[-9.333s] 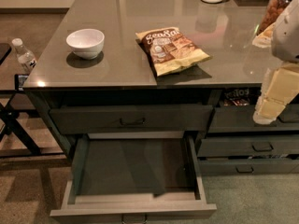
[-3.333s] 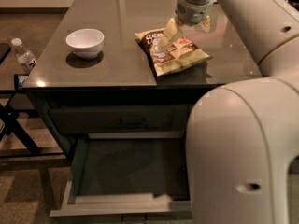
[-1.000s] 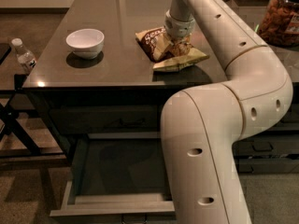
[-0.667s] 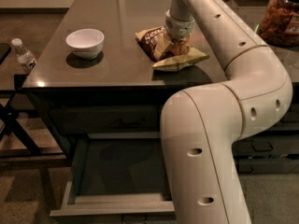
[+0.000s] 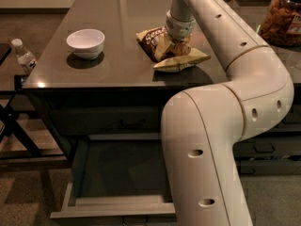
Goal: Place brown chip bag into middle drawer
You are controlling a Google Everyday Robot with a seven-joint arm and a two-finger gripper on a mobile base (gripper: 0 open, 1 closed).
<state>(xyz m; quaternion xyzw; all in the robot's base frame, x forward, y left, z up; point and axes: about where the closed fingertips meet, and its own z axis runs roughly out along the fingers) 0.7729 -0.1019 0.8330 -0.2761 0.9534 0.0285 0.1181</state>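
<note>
Gripper (image 5: pixel 178 42): clamped on crumpled brown chip bag (image 5: pixel 153 37)
Middle drawer (image 5: pixel 113 206): open, well below the gripper

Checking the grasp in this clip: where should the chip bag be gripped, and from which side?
Probably grip the chip bag at its puffy middle, from straight above: it lies flat on the table, leaving no edge to catch sideways. The tool is down on that very spot.
</note>
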